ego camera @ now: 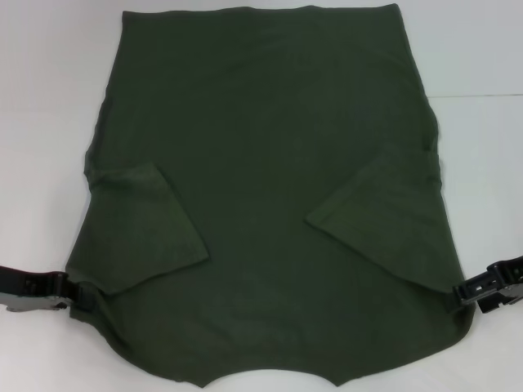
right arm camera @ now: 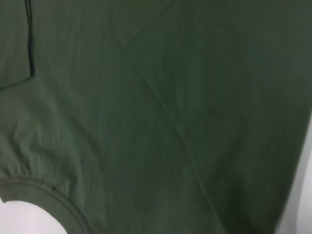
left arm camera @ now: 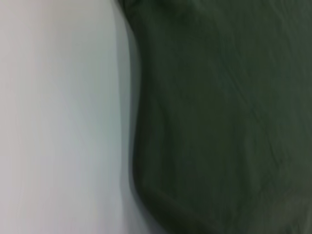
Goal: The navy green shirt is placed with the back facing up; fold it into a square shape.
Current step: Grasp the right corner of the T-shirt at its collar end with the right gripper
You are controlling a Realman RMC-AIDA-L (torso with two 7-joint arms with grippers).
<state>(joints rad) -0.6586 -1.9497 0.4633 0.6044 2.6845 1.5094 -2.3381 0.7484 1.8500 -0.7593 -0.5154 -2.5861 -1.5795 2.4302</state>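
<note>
The navy green shirt [ego camera: 261, 147] lies flat on the white table [ego camera: 41, 98], plain side up, with its collar [ego camera: 274, 380] at the near edge. Both short sleeves are folded inward onto the body, the left sleeve [ego camera: 143, 233] and the right sleeve [ego camera: 380, 220]. My left gripper [ego camera: 75, 296] sits at the shirt's near left edge, by the shoulder. At the near right edge is my right gripper [ego camera: 464, 291]. In the left wrist view the shirt [left arm camera: 219, 122] borders bare table [left arm camera: 58, 122]. The right wrist view is filled by the shirt [right arm camera: 170, 97], with the collar [right arm camera: 53, 195] in one corner.
Bare white tabletop shows left [ego camera: 41, 204], right [ego camera: 490, 163] and behind the shirt. The shirt's hem [ego camera: 261, 11] reaches almost to the far edge of the head view.
</note>
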